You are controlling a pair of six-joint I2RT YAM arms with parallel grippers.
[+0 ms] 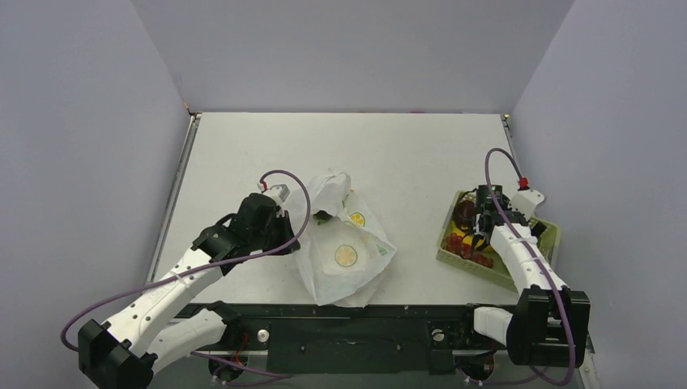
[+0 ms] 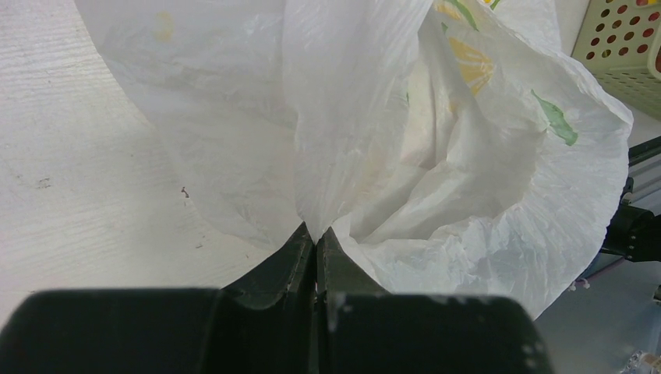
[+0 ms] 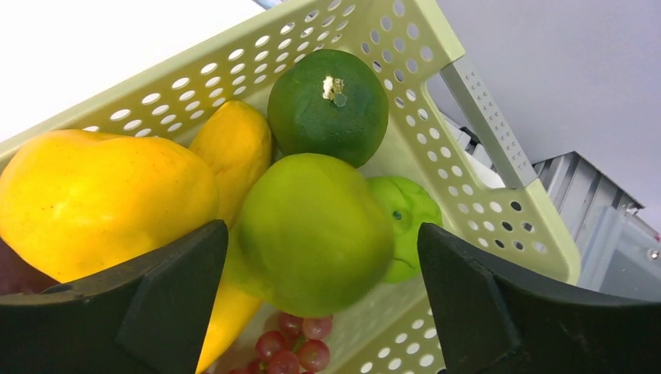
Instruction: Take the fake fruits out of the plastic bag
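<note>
Two arms reach over the white table (image 1: 405, 154), one to each side. The left gripper (image 1: 290, 217) (image 2: 316, 243) has its jaws pressed together on a fold of the thin crinkly translucent white plastic bag (image 1: 344, 259) (image 2: 468, 195), gripping it at the bag's nine o'clock edge. The bag sits slumped at about six o'clock from the table's middle, its round yellow-green logos facing up and its mouth toward six o'clock. The right gripper (image 1: 480, 220) (image 3: 319, 261) hangs over the pale yellow-green perforated plastic basket (image 1: 548, 237) (image 3: 475, 199), which lies at about four o'clock on the table. Its jaws stand wide apart and hold nothing. Between them, touching neither finger, is a glossy green plastic pear (image 3: 312, 234). At the pear's twelve o'clock lies a dark green round lime (image 3: 327, 105), at nine o'clock a lumpy yellow fruit (image 3: 101, 199), at eleven o'clock a smaller yellow piece (image 3: 234, 148), at three o'clock a small light green fruit (image 3: 411, 214), and at six o'clock a bunch of red grapes (image 3: 292, 347). Whether the pear rests on the others cannot be told.
</note>
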